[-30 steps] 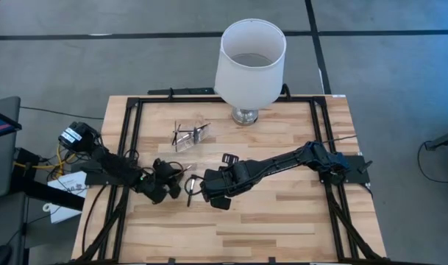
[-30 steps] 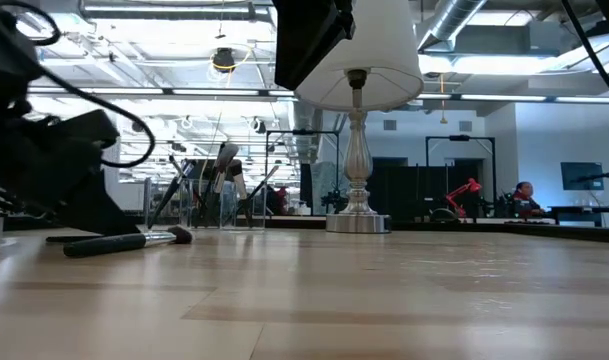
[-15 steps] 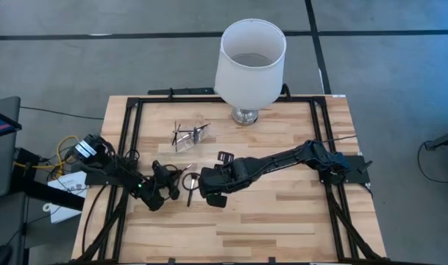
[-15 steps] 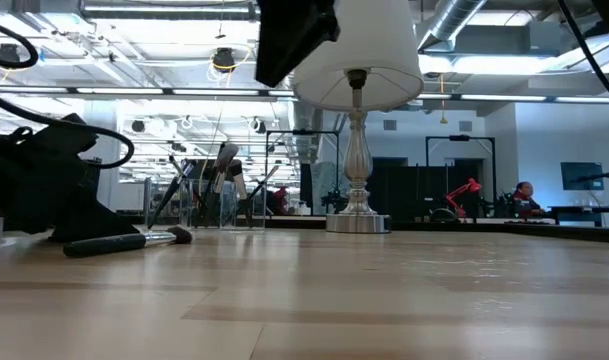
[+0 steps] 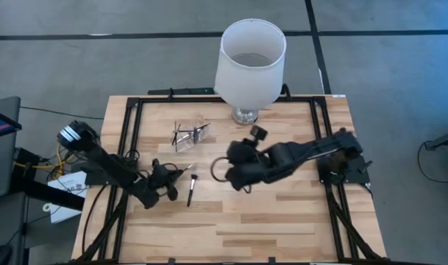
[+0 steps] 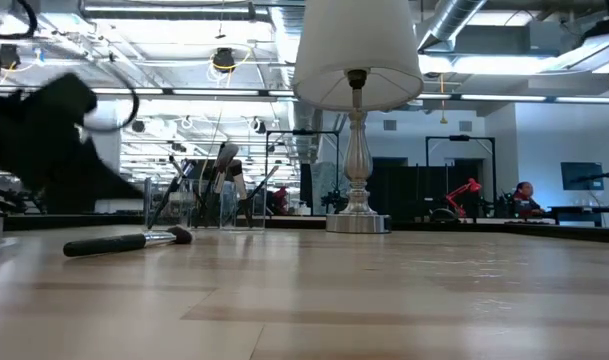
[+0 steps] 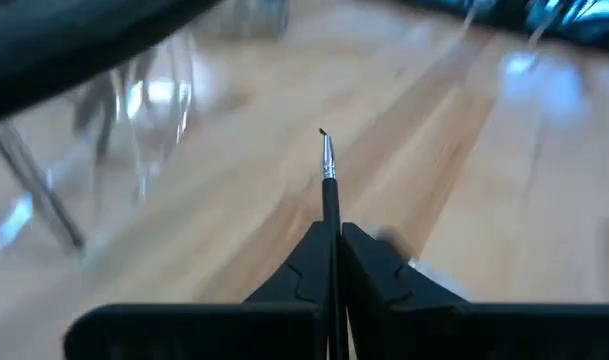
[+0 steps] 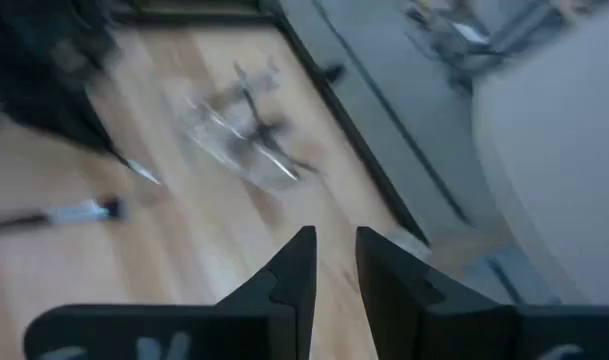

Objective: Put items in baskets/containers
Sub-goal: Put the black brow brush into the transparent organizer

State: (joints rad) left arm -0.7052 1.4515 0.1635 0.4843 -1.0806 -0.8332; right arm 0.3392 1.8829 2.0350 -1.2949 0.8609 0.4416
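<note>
My left gripper (image 5: 176, 177) is near the table's left side, shut on a thin dark brush whose silver ferrule and fine tip (image 7: 326, 158) stick out ahead of the fingers. A thicker brush (image 5: 190, 189) lies flat on the wood just beside it, also seen in the low view (image 6: 124, 242). The clear pouch (image 5: 190, 135) stands farther back with several brushes in it. My right gripper (image 8: 334, 262) is raised over the table's middle (image 5: 227, 171), open by a narrow gap with nothing between its fingers. My left gripper pinches the thin brush's dark handle (image 7: 331, 215) between its two fingers. The brush lies along the fingers, ferrule and tip pointing ahead toward the table's far right. The fingers come in slanting slightly down from the left side. In the low view the gripper (image 6: 54, 140) is above the wood.
A white lampshade on a silver base (image 5: 249, 62) stands at the far edge, behind the right arm. Black frame rails (image 5: 132, 140) run along the table's sides. Bare wood lies toward the near edge.
My right gripper has risen off the table and swung toward the right and far side, away from the lying brush, tipping up. My left gripper has lifted a little off the wood with the thin brush. The thicker brush has stayed where it lay.
</note>
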